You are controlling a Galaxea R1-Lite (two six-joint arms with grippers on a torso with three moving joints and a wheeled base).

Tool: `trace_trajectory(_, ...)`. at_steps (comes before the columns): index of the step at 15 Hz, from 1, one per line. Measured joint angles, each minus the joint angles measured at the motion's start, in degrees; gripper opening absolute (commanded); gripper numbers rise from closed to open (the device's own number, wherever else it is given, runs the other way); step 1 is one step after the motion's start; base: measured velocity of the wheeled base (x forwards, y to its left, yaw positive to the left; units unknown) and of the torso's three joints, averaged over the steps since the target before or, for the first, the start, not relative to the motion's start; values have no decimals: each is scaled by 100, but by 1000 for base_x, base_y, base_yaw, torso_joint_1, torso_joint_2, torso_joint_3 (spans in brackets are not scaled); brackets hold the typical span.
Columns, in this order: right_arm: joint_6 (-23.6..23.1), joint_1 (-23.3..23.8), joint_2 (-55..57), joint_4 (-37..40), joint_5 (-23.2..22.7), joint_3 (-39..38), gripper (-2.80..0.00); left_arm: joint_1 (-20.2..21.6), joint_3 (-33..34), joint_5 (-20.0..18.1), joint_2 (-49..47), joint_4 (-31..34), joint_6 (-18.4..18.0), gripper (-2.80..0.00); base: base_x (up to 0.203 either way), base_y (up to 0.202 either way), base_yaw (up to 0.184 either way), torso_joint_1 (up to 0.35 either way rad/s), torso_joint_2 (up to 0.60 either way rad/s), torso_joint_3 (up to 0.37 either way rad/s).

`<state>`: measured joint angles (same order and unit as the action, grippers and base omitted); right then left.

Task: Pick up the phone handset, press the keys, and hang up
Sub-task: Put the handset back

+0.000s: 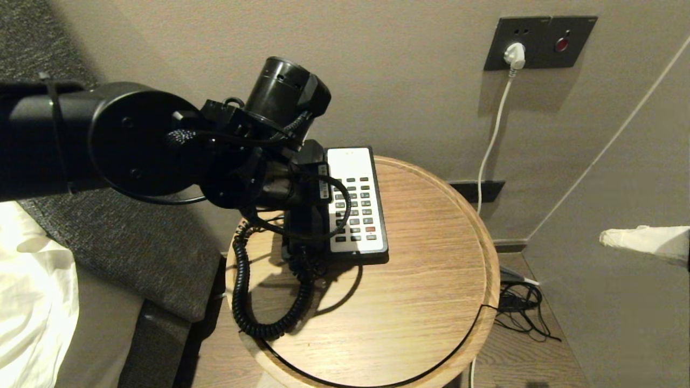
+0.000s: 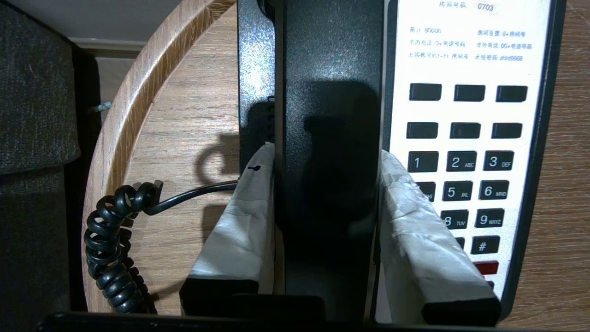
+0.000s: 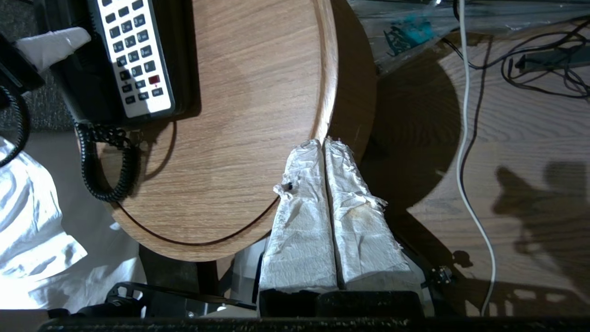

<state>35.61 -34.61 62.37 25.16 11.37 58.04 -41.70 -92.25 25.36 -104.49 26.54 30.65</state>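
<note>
The black phone handset [image 2: 329,115] lies lengthwise over the left side of the black-and-white phone base [image 2: 470,60], beside its keys [image 2: 495,191]. My left gripper [image 2: 327,157] is shut on the handset, with a white-wrapped finger pressed against each long side. I cannot tell whether the handset rests in the cradle or hangs just above it. In the head view my left arm [image 1: 161,145] hides most of it. The coiled cord [image 1: 242,291] loops over the round wooden table [image 1: 420,312]. My right gripper [image 3: 325,143] hangs shut and holds nothing, off the table's right edge.
The table has a raised rim [image 1: 488,258]. A bed with white sheets [image 1: 32,302] and a grey padded headboard [image 1: 124,253] stand at the left. A white plug and cable [image 1: 515,54] run down the wall, and loose cables [image 1: 520,307] lie on the floor.
</note>
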Motion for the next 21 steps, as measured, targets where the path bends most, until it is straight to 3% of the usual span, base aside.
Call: trace_trajectory(21,-19,0,-118,-5,-8,-197,-280,-5,-91,5,-47,-6,27,-280,0,0,0,0,0,0)
